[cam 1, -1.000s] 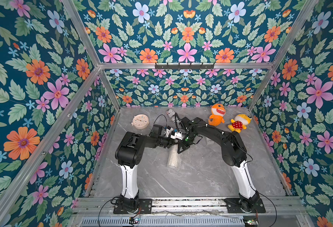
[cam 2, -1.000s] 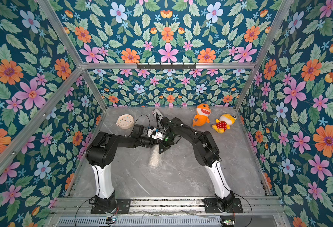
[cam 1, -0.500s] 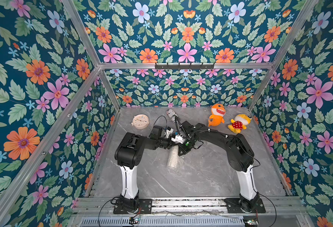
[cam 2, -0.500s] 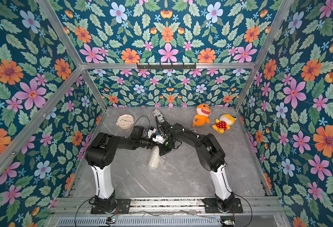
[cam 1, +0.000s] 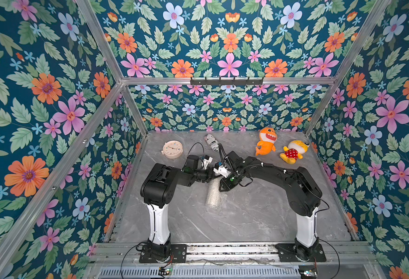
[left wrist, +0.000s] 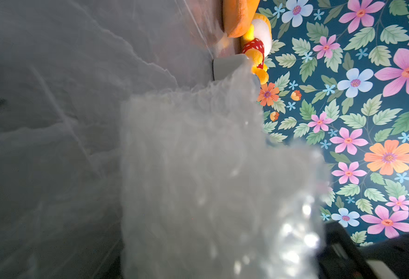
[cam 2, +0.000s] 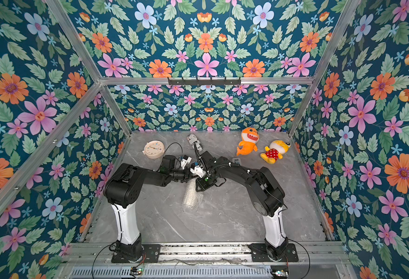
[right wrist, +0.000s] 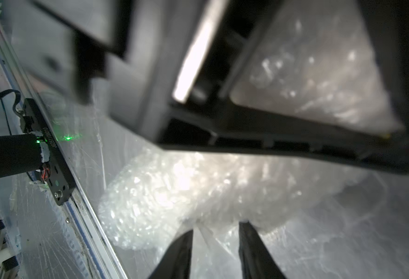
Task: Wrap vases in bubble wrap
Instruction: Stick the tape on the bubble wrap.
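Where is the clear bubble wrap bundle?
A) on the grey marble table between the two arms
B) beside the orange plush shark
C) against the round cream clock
A: both top views show the bubble wrap bundle on the grey marble table between left arm and right arm.

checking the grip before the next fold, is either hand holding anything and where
left hand: shut on the far end of the rolled bubble wrap, as best seen. right hand: open, holding nothing.
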`<action>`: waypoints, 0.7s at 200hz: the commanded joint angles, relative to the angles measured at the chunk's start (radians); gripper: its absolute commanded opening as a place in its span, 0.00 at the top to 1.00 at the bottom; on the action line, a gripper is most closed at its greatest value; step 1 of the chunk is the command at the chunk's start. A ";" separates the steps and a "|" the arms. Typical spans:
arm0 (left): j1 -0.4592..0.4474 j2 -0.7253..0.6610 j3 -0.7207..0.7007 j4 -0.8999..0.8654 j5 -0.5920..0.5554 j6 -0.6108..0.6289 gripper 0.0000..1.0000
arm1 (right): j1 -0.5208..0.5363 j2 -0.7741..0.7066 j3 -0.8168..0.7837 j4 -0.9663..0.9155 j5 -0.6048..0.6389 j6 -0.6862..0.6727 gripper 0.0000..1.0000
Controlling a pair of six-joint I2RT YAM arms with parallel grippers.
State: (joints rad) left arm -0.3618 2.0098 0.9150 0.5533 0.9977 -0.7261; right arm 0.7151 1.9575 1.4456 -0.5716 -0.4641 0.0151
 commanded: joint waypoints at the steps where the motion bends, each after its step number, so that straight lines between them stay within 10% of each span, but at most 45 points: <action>1: -0.001 -0.011 0.005 0.069 0.007 0.005 0.88 | 0.002 -0.044 -0.011 0.063 -0.012 -0.012 0.55; 104: 0.013 -0.023 0.004 0.036 0.003 0.028 0.88 | -0.012 -0.207 -0.101 0.055 0.168 0.074 0.37; 140: 0.015 -0.028 -0.018 0.088 -0.018 -0.003 0.89 | -0.035 -0.356 -0.341 0.431 -0.057 0.340 0.65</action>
State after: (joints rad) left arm -0.3489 1.9923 0.9100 0.5701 0.9867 -0.7238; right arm 0.6865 1.6482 1.2098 -0.4217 -0.3714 0.1471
